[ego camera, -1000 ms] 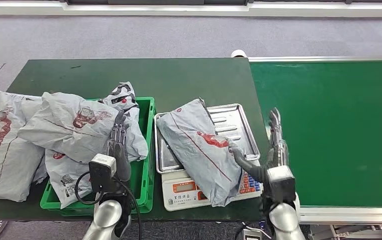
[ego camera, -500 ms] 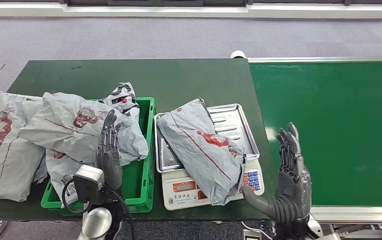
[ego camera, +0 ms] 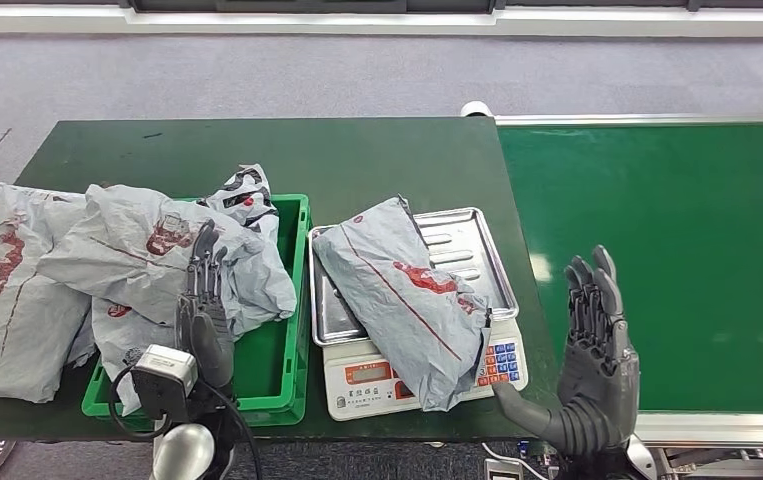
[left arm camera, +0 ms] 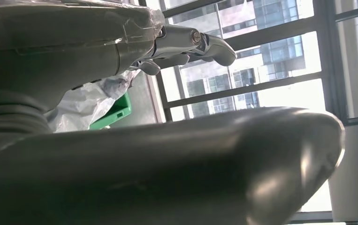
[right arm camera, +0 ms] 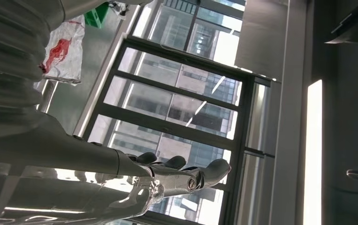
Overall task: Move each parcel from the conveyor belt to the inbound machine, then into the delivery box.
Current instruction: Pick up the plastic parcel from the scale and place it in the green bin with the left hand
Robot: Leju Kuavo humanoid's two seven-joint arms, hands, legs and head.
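A dark green worktop (ego camera: 257,150) is standing on grey carpet, with a green conveyor belt (ego camera: 677,250) adjoining it on the right. Windows with buildings beyond are showing in both wrist views.

The right hand (ego camera: 597,370) is hovering upright at the near edge of the conveyor belt, fingers spread and holding nothing, thumb pointing toward the scale. The left hand (ego camera: 204,310) is hanging over the green crate (ego camera: 292,300), fingers extended and loosely together, empty; whether the fingertips are touching the parcel beneath cannot be told.

One inbound machine, a white weighing scale (ego camera: 417,370) with a steel tray, is sitting just beside the crate. One grey parcel (ego camera: 402,300) is lying diagonally across the tray, its near end drooping over the display and part of the keypad. It is a crumpled grey plastic mailer bearing a red printed mark and a thin dark line along its length.

A heap of parcels (ego camera: 147,250) of the same grey plastic with red prints is filling the crate and spilling over its left rim; at least four are distinguishable, but overlaps are making an exact count uncertain. The leftmost parcel (ego camera: 7,290) is lying on the worktop, cut off by the picture edge.
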